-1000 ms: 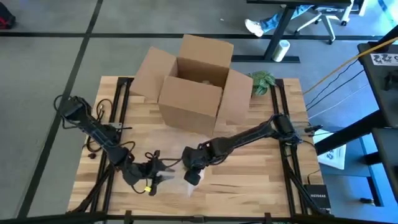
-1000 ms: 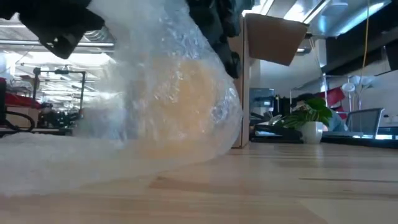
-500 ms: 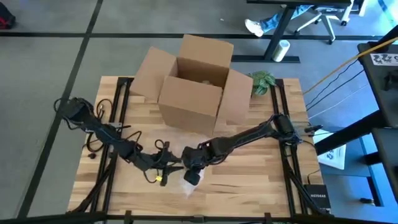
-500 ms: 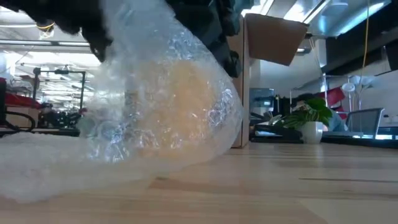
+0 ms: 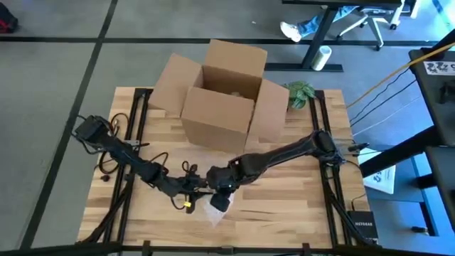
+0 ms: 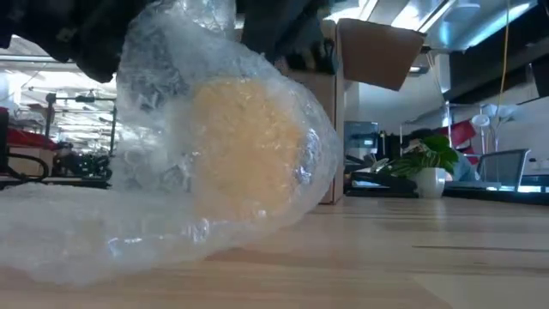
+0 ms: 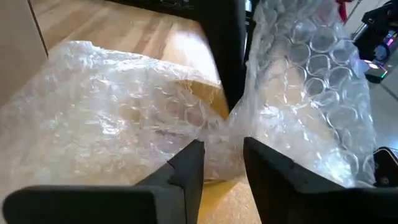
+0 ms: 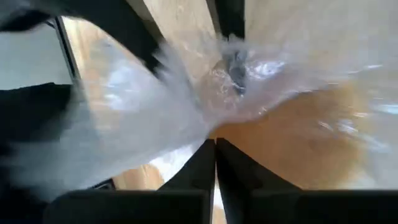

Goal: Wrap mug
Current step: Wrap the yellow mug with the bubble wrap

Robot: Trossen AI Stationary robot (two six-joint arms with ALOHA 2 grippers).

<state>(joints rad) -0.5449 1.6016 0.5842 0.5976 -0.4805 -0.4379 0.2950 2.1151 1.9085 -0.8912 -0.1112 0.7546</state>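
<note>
Where claws meet, wrapped mug point(image 6: 244, 146) lies between.

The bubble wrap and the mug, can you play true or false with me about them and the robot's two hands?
1. The mug is covered in bubble wrap. True.
2. The mug is inside the cardboard box. False: it lies on the table, in front of the box.
3. The right gripper has its fingers pressed together. True: they are shut on the bubble wrap.
4. The left gripper is squeezed tight shut. False: there is a gap between its fingers, with wrap just ahead.
5. A small green plant stands beside the box. True.
6. The two grippers are far apart, at opposite table ends. False: they meet at the bundle.
</note>
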